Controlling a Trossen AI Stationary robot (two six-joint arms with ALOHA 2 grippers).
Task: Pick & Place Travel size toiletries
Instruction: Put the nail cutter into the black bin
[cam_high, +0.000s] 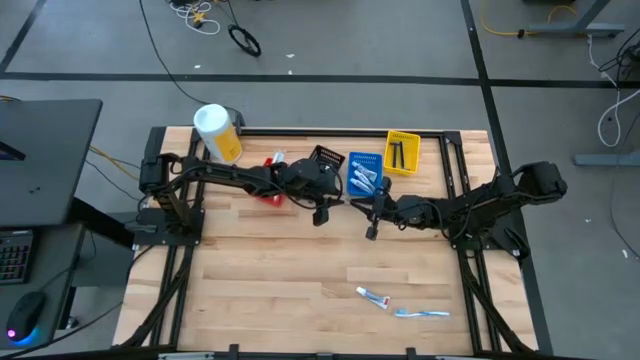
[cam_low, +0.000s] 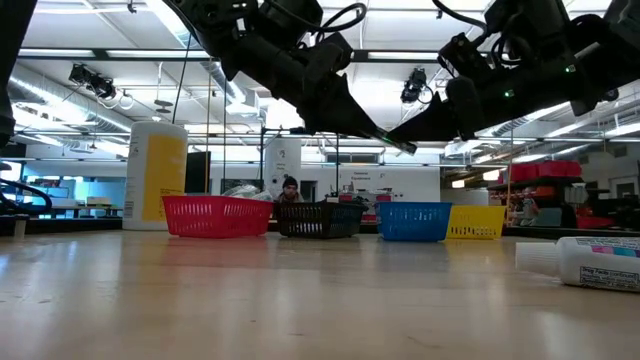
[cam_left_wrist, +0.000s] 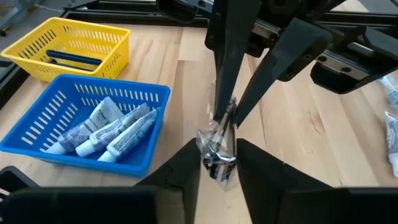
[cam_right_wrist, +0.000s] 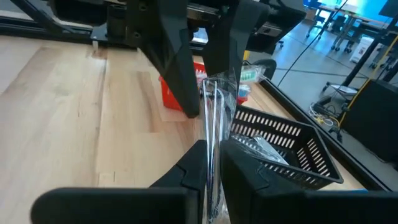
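Handover at frame centre: left claw (cam_left_wrist: 217, 163) closing and right claw (cam_right_wrist: 213, 163) clamped on one wrapped packet (cam_left_wrist: 217, 152) above the counter (cam_high: 300, 270). We judge one should loosen first, near the black bin (cam_high: 328, 157).

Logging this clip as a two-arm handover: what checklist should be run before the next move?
1. Wrapped packet is off the table, between both grippers: ok.
2. Right gripper has its jaws pinched on the packet's upper end: ok.
3. Left gripper has its jaws flanking the packet, firm hold: cannot tell.
4. Packet contents identified for choosing a bin: cannot tell.
5. Blue bin, yellow bin and black bin are open on top and unblocked: ok.
6. All toiletries sorted: not ok, a tube and a toothbrush lie loose on the table.
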